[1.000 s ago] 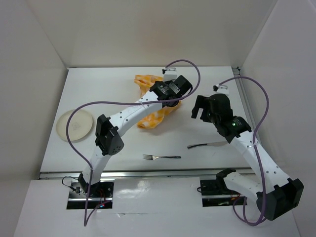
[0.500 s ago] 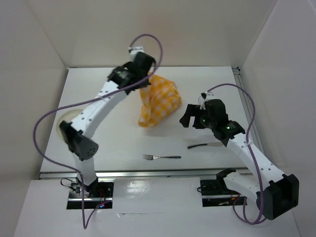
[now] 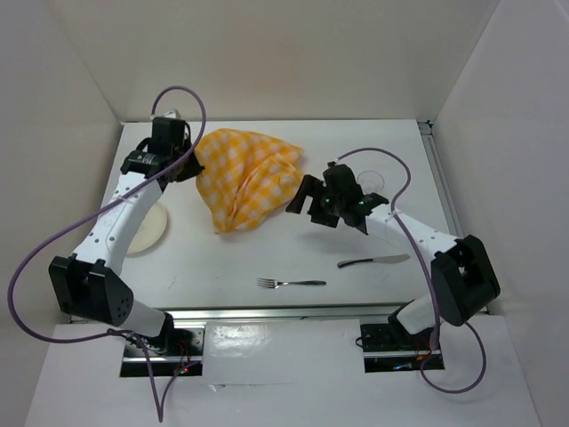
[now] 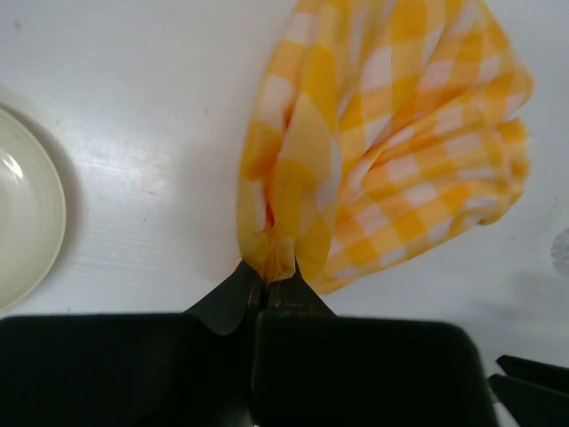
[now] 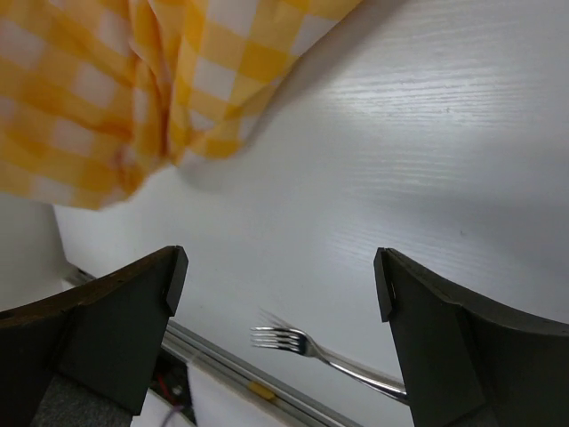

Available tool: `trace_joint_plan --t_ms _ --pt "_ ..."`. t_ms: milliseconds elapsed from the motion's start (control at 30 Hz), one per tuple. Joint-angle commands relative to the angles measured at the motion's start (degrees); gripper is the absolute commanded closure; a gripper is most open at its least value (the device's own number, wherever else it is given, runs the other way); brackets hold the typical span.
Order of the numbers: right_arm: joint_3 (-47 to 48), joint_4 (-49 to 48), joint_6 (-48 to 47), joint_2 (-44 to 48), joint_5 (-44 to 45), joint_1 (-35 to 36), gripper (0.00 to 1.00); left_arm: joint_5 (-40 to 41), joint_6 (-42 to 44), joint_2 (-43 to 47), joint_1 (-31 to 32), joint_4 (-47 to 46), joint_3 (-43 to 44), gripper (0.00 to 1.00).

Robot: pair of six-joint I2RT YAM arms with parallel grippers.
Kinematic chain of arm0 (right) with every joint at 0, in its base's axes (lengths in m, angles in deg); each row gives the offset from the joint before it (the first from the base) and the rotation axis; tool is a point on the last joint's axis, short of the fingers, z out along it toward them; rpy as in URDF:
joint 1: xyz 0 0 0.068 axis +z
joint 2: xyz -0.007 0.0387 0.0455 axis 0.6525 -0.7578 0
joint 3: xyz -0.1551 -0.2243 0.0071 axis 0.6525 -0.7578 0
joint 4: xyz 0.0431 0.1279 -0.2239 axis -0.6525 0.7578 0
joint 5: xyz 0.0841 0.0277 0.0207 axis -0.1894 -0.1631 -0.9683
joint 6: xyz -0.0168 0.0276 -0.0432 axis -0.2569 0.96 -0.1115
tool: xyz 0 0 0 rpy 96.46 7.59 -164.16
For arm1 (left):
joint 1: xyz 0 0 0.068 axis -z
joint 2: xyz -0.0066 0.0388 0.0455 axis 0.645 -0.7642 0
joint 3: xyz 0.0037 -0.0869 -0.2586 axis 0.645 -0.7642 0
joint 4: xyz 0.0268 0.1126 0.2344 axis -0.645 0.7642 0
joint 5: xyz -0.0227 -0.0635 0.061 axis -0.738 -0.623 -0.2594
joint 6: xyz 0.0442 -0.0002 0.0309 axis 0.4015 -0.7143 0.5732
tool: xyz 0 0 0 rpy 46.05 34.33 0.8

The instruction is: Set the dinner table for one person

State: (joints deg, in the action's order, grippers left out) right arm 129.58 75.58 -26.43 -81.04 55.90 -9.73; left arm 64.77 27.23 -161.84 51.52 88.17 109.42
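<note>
Top external view.
- Dinner table, large flat white rectangular top with silver rails (image 3: 222, 258): everything listed lies on or over it.
- Yellow-and-white checked cloth (image 3: 244, 178): bunched, one corner clenched in the left gripper (image 4: 267, 283).
- Round cream plate (image 3: 147, 229): left of the cloth.
- Right gripper (image 3: 305, 197): jaws spread, empty, just right of the cloth.
- Steel knife (image 3: 373, 261), steel fork (image 3: 292, 283): nearer than the cloth.
- Step judged: spreading the cloth. Next, a free corner is to be caught by the right gripper.
</note>
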Motion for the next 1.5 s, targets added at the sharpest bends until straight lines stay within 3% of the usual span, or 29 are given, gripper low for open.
trace_joint_plan --t_ms 0,133,233,400,700,833,900,933,967,1000,1300,1433,1467 --pt "4.7 -2.5 10.4 -1.7 2.9 0.3 0.0 -4.3 -0.3 2.9 -1.9 -4.8 -3.6 1.0" --pt "11.3 -0.5 15.9 -7.8 2.9 1.6 0.0 -5.0 -0.8 3.4 -2.4 -4.8 -5.3 1.0" --pt "18.8 1.3 14.6 -13.5 5.3 3.2 0.0 -5.6 -0.8 3.4 -3.4 -4.8 -5.3 1.0" --pt "40.6 12.4 10.8 -29.2 12.3 3.8 0.0 -6.7 -0.8 3.9 -4.0 -4.8 -5.3 1.0" --pt "77.6 30.8 10.5 -53.7 21.2 4.4 0.13 -8.4 -0.3 5.0 -5.0 -4.8 -6.4 1.0" --pt "77.8 30.4 11.7 -55.5 21.2 4.4 0.32 -8.9 -0.3 5.5 -5.6 -4.8 -6.4 1.0" --pt "75.6 31.0 12.5 -55.5 22.9 4.4 0.6 -8.9 -0.3 5.5 -6.1 -4.8 -6.9 1.0" --pt "74.4 31.0 13.2 -54.1 22.9 4.4 0.84 -8.9 -0.3 6.0 -6.1 -4.8 -6.9 1.0" --pt "73.1 30.0 13.2 -53.5 22.9 4.4 0.84 -8.9 -0.3 6.1 -6.1 -4.8 -6.9 1.0" --pt "72.1 30.0 13.2 -52.9 23.4 4.4 1.0 -8.9 -0.3 6.1 -6.7 -5.3 -6.9 1.0" --pt "70.0 23.2 3.6 -41.5 25.5 3.8 1.0 -11.3 -1.5 2.6 -10.7 -7.1 -4.8 1.0" --pt "60.2 16.0 -2.2 -28.5 26.1 1.9 1.0 -15.0 -3.5 0.7 -14.8 -5.3 0.0 1.0" --pt "51.9 13.4 -3.7 -25.1 25.4 1.9 1.0 -15.8 -3.5 0.7 -15.6 -5.3 0.0 1.0"
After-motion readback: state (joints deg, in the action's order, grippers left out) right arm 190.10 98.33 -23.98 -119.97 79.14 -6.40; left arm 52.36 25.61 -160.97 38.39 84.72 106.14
